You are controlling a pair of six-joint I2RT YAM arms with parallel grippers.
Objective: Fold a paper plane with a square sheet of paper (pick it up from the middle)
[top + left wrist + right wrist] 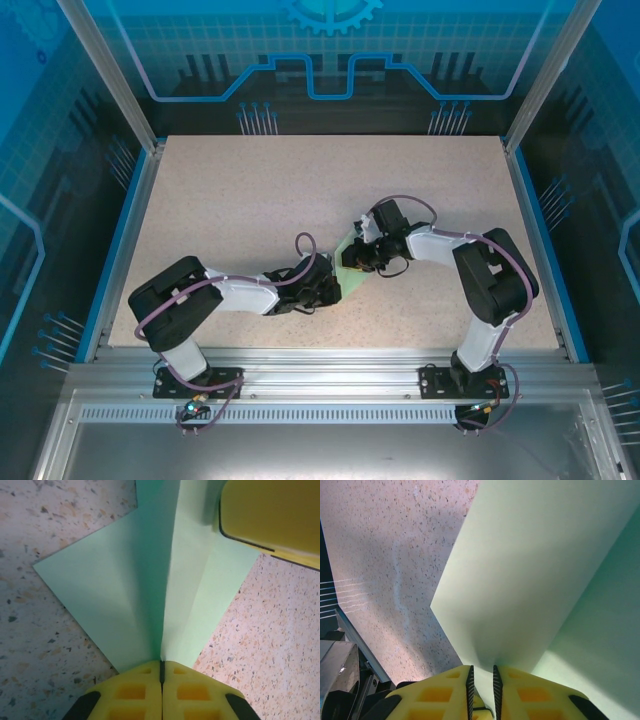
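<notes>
Boxed in by blue translucent panels [200, 60] on aluminium posts. Inside, a speckled beige stone-look counter [250, 200], with the work at mid-front between two black-and-white arms [240, 293] reaching in from either side. There — a pale mint-green sheet of thin paper [120, 590], partly folded, tented along a lengthwise crease, flaps spreading down onto the counter. Stretched lengthwise from the left tool [161, 666] towards the right tool [482, 674], the right one over its side, equally near. Left tool clamped shut on the crease ridge; right tool opening beside a standing flap — barely parted, nothing gripped. Probably mid-fold; next calls for pressing flat along that axis without tearing.
</notes>
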